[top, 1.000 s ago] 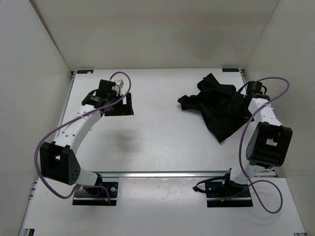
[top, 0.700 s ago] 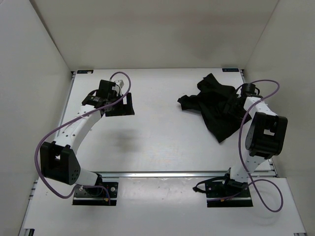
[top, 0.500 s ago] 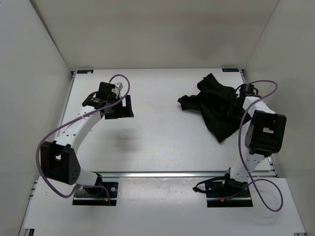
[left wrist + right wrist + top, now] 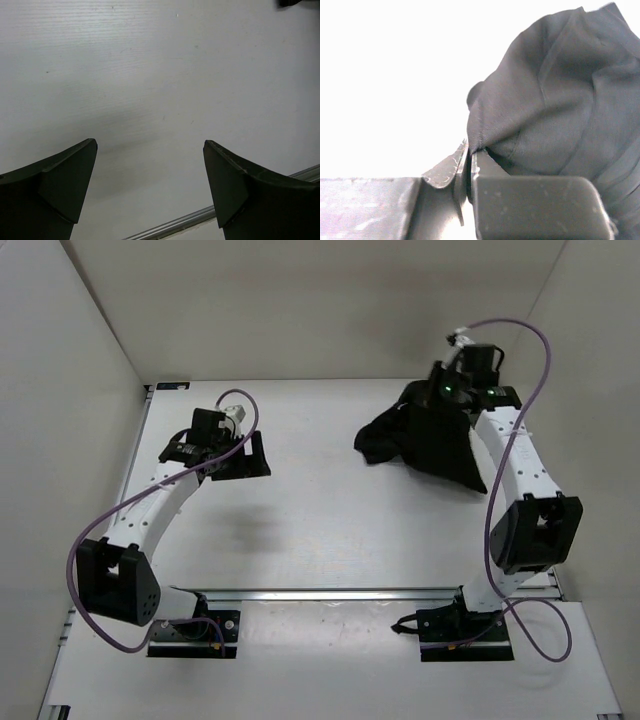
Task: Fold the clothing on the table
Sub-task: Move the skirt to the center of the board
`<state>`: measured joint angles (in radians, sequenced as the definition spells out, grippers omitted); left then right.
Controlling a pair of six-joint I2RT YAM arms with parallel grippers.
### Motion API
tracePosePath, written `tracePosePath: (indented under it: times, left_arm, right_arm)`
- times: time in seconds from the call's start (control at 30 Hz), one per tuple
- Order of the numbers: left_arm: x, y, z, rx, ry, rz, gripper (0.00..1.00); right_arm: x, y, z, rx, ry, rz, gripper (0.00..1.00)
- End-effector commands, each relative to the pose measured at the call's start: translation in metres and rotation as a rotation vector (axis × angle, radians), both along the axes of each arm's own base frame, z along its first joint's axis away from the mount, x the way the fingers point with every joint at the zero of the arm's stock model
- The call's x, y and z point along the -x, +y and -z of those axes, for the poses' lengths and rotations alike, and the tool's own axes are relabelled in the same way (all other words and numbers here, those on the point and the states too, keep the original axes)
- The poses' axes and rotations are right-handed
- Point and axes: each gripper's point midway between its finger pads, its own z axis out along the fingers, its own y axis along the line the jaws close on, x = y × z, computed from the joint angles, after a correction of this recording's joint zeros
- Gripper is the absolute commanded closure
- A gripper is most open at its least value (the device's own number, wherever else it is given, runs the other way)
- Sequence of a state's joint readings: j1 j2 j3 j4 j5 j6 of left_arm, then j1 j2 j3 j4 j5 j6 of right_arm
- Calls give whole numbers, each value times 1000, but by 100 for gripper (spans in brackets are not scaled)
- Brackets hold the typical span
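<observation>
Black clothing (image 4: 432, 445): on the far right part of the table (image 4: 320, 510), bunched; its top is drawn up to a peak at the right gripper and the rest falls wider toward the near side
Right gripper (image 4: 469, 150): above the far right corner, jaws pressed together and pinching a fold at the edge of the clothing; in the wrist view the fabric comes out directly from between the two tips
Left gripper (image 4: 150, 142): over the left half of the table, well apart from the clothing; its fingers (image 4: 65, 185) are spread wide with nothing between them, only the bare white surface below
Metal rail (image 4: 175, 226): just near of the left gripper
Purple cable (image 4: 535, 350): loops over the right arm
</observation>
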<state>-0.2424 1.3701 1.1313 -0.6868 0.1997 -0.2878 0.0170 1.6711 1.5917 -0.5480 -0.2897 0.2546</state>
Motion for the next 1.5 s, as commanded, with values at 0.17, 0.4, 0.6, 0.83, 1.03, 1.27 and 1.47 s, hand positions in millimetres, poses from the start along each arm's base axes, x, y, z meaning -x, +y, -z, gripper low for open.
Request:
tracePosePath:
  times: [0.17,0.4,0.6,0.83,1.03,1.27,1.47]
  left_arm:
    - [-17,-5,-66,97,-233,-4,1]
    - [-6,14,-110,102,-338,-72,2]
    - [5,18,-127,112,-379,-89,1]
    - [23,6,-82,125,-254,-70,1]
    - [37,-45,-70,198,-210,78,1]
    - [77,-120,-42,339,-117,309,8]
    - [83,-129,-8,307,-39,312,6]
  right_arm:
    - [73,184,-241,-72,-480,-444,100]
    - [62,122,-179,-133,-418,-313,100]
    - [79,103,19,-113,-50,-281,100]
    - [129,115,131,-134,191,-309,100]
    - [105,96,126,-108,158,-252,100]
    - [49,35,80,-61,24,-90,99]
    - [71,22,118,-10,184,-105,29]
